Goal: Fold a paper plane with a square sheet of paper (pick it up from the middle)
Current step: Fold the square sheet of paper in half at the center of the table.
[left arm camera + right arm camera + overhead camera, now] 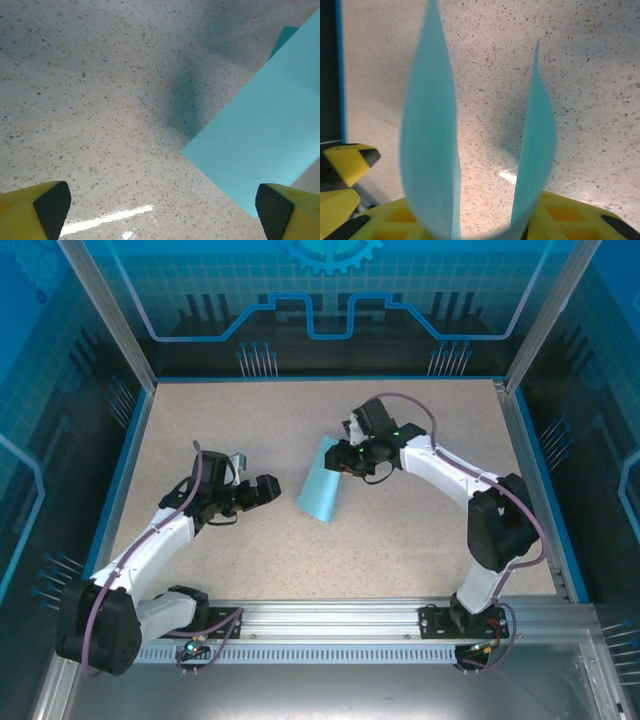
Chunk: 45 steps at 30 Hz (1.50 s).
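We look down on a speckled beige table (250, 420) with two white robot arms reaching in from the near edge. The right gripper (343, 457) is near the middle of the table and is clamped on the square sheet of paper (322, 490), a light-cyan sheet that extends from its fingers towards the near left. In the right wrist view, the paper (430, 150) bends into a U, and its two sides rise like tall leaves from between the yellow fingers of the right gripper (480, 227). The left gripper (268, 489) is just left of the sheet with its jaws spread wide and nothing between them. In the left wrist view, the paper (265, 130) sits ahead of the left gripper (162, 215) and to the right, with a soft shadow on the table beside it.
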Each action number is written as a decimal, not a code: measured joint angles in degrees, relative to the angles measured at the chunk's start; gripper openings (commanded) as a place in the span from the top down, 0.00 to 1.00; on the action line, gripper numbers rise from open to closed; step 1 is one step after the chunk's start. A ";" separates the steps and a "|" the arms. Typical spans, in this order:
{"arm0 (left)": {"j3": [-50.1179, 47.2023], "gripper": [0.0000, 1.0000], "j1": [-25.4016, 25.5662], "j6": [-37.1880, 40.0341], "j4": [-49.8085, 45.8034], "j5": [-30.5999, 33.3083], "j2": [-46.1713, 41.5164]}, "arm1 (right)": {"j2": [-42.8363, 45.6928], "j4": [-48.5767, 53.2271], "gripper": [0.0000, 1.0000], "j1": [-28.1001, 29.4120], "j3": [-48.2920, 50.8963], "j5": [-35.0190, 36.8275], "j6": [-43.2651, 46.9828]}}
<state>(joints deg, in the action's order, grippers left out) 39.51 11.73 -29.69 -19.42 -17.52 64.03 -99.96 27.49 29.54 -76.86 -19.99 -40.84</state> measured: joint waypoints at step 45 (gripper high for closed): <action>4.96 0.35 15.74 -6.23 12.15 -11.13 20.15 | -3.72 1.05 0.27 -2.14 14.21 11.41 -0.61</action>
<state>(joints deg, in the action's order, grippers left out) 44.47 27.46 -35.92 -7.27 -28.64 84.18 -103.68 28.53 27.40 -62.65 -8.58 -41.45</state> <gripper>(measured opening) 0.694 0.725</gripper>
